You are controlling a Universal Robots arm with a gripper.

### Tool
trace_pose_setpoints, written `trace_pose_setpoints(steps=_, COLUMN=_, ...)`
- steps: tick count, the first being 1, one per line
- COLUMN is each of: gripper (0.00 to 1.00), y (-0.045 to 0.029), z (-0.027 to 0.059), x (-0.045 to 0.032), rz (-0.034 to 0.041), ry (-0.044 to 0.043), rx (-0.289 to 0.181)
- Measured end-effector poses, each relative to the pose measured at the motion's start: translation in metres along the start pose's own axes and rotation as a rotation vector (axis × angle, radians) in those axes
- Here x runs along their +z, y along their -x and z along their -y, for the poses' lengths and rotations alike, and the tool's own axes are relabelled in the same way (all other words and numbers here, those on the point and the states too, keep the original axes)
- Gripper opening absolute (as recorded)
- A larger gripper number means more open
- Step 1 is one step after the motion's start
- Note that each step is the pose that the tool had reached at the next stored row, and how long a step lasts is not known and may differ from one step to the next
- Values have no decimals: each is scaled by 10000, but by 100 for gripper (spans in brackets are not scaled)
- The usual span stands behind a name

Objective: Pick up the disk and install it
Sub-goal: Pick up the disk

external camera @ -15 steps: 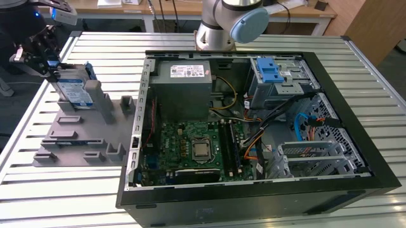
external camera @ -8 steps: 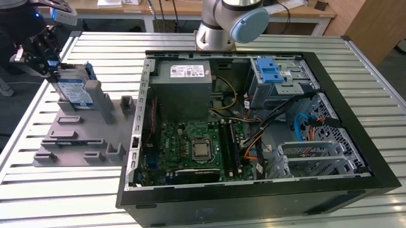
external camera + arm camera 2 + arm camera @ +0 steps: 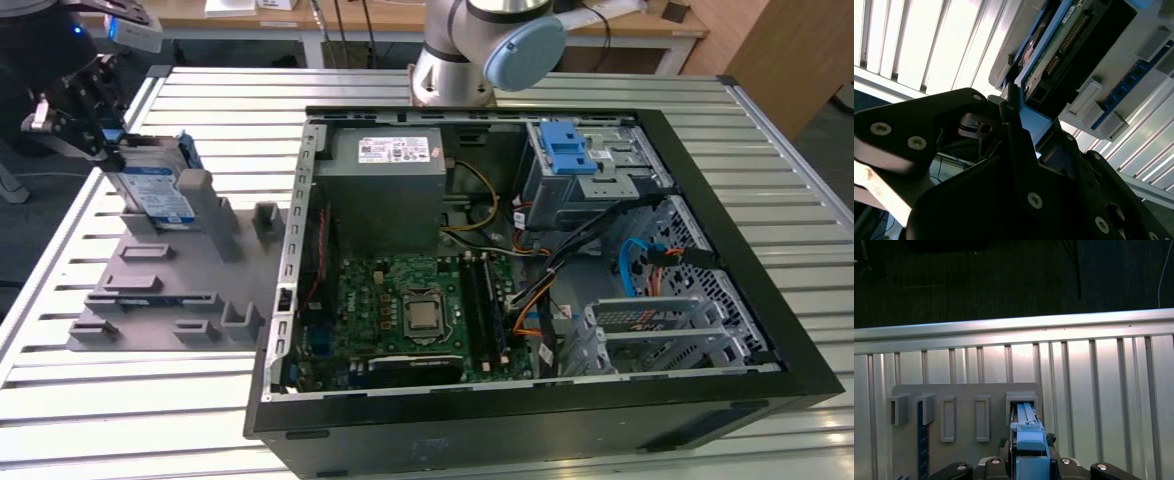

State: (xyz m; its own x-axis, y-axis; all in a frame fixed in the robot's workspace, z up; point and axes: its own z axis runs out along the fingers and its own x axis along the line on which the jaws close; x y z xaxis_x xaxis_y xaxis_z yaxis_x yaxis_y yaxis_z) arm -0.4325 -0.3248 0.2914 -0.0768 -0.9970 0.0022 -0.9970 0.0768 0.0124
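Silver metal arm base (image 3: 447, 65) upright at the back of the exterior view, capped by a round pale blue joint cover (image 3: 525, 52). Black two-fingered gripper (image 3: 96, 130) out at the exterior view's far left, fingertips pointing straight down. Jaws closed on the blue-edged end of the flat silver rectangular disk (image 3: 154, 190). In the second wrist view, slim black finger (image 3: 1013, 125) pressed flat against the disk's blue edge, bolted black gripper plates spread behind. In the first wrist view, blue edge sandwiched between the dark jaws.
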Motion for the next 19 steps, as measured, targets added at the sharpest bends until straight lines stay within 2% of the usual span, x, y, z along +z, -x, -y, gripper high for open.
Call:
trace_pose_setpoints(steps=9, gripper=36, y=0, z=0, x=-25, rz=0, ry=-1, rx=-16)
trace_pose_setpoints(steps=14, gripper=36, y=0, z=-1, x=-26, rz=-6, ry=0, rx=-320)
trace_pose_setpoints(steps=19, gripper=36, y=0, z=0, x=-27, rz=-6, ry=-2, rx=-306)
